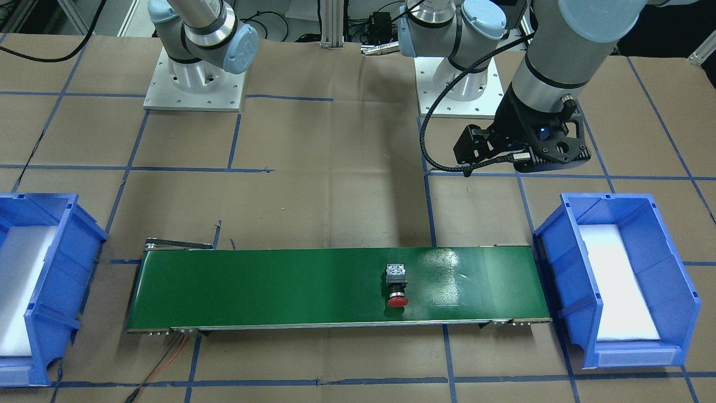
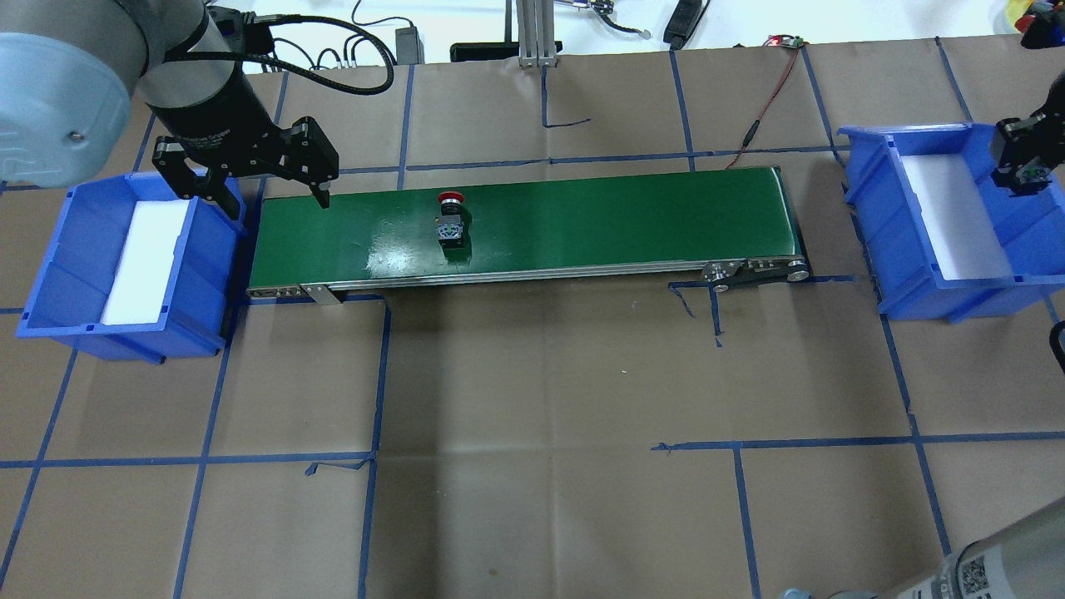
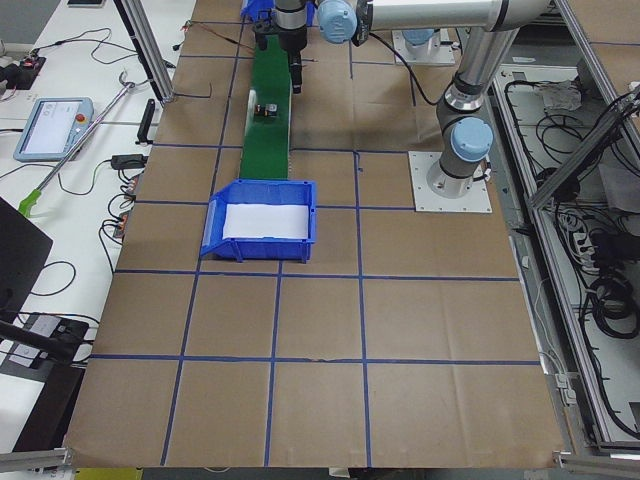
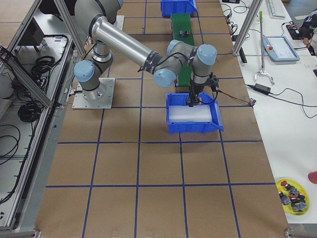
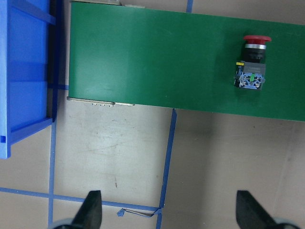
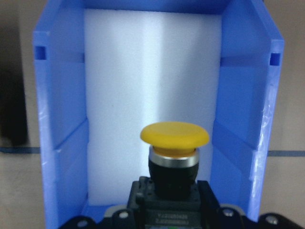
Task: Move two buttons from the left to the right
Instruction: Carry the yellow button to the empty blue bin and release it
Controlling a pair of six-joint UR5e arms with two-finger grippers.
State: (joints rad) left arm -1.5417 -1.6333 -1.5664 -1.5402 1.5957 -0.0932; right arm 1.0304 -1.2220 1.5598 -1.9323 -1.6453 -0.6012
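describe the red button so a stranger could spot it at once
Find the long green conveyor belt between the two blue bins. The red button lies alone on it. Its red cap sets it apart from the yellow button in the right gripper.

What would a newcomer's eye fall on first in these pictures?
A red button lies alone on the green belt, cap toward the operators' side. A yellow button hangs in the right gripper above the right blue bin. The left gripper hovers with jaws open by the belt's left end.
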